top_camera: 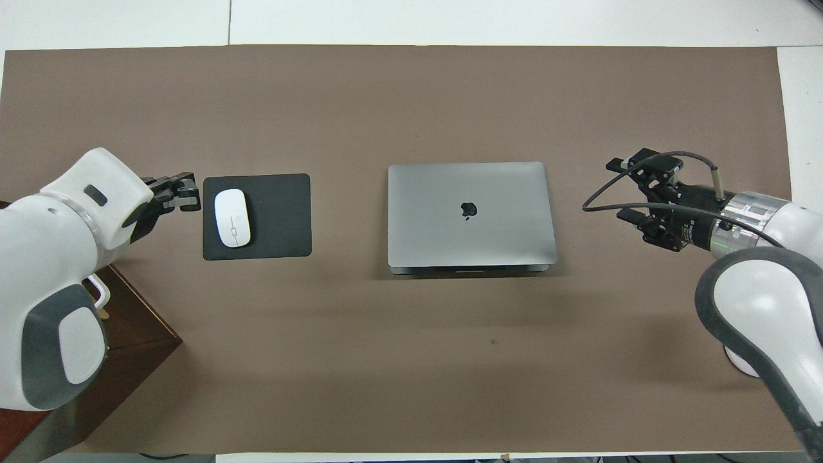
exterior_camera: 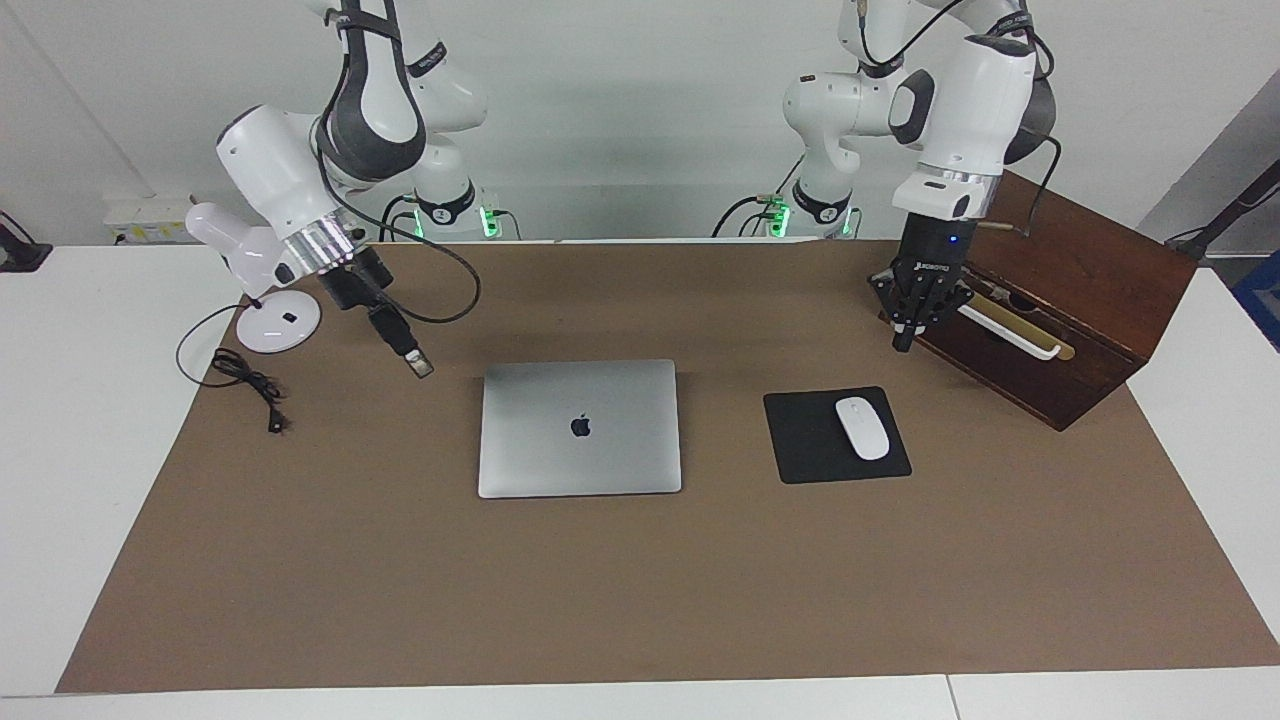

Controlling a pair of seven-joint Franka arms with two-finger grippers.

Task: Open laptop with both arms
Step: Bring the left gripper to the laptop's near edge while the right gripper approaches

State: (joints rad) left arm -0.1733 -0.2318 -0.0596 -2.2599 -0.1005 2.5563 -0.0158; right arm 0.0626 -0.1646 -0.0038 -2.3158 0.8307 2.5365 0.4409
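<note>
The silver-grey laptop (exterior_camera: 580,428) lies closed in the middle of the brown mat, apple logo up; it also shows in the overhead view (top_camera: 471,214). My right gripper (exterior_camera: 418,364) hangs tilted over the mat beside the laptop, toward the right arm's end of the table, apart from it; it also shows in the overhead view (top_camera: 633,193). My left gripper (exterior_camera: 903,340) points down over the mat by the wooden box's corner, next to the mouse pad; it also shows in the overhead view (top_camera: 185,193). Neither gripper touches the laptop.
A black mouse pad (exterior_camera: 800,440) with a white mouse (exterior_camera: 862,428) lies beside the laptop toward the left arm's end. A dark wooden box (exterior_camera: 1090,290) with a white handle (exterior_camera: 1010,335) stands at that end. A white round lamp base (exterior_camera: 278,322) and a black cable (exterior_camera: 250,385) lie at the right arm's end.
</note>
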